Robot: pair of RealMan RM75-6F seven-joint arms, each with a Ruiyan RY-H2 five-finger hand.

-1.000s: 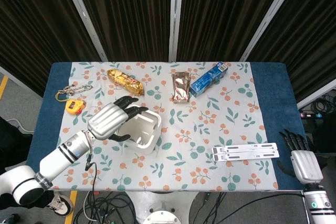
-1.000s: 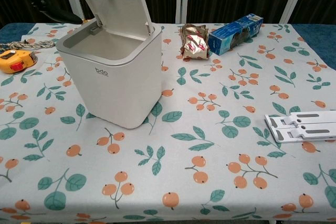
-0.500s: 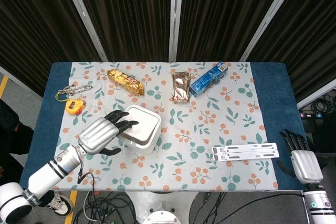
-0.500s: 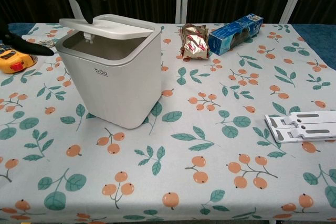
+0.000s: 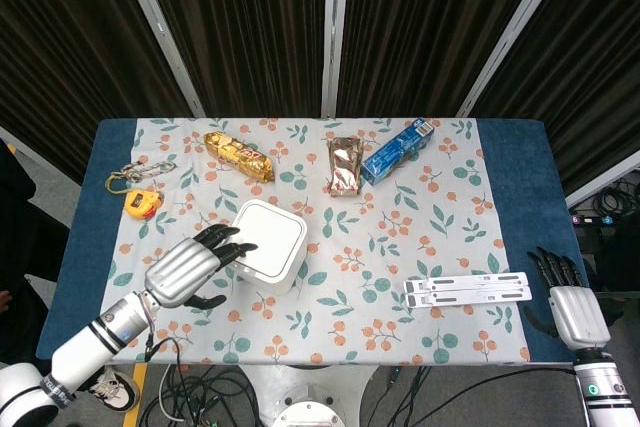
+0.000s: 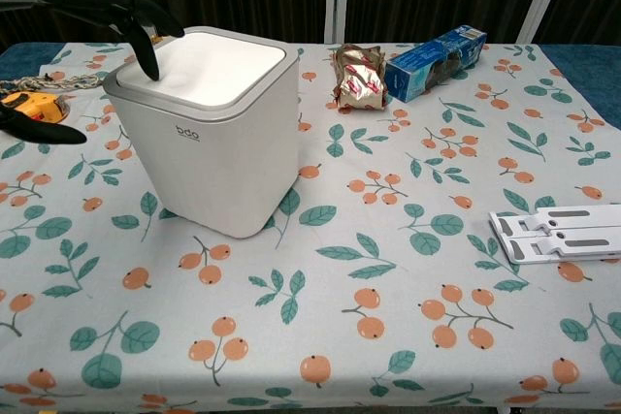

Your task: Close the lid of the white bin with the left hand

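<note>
Under my fingertips: lid down

Just right of my left hand [image 5: 183,270] sits the white bin [image 6: 218,157], lid [image 5: 268,235] flat. Fingers [image 6: 136,18] spread, tips on its near edge. I've swung the lid shut, gently, so it seats without tipping.

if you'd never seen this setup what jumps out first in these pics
The white bin, lid down flat, stands left of centre on the leaf-and-berry tablecloth, with the left hand at its edge, dark fingertips on the lid's near-left corner. Behind it, toward the curtain, lie a gold foil packet, a crumpled shiny wrapper and a blue box. A white folded stand lies flat near the right edge.
</note>
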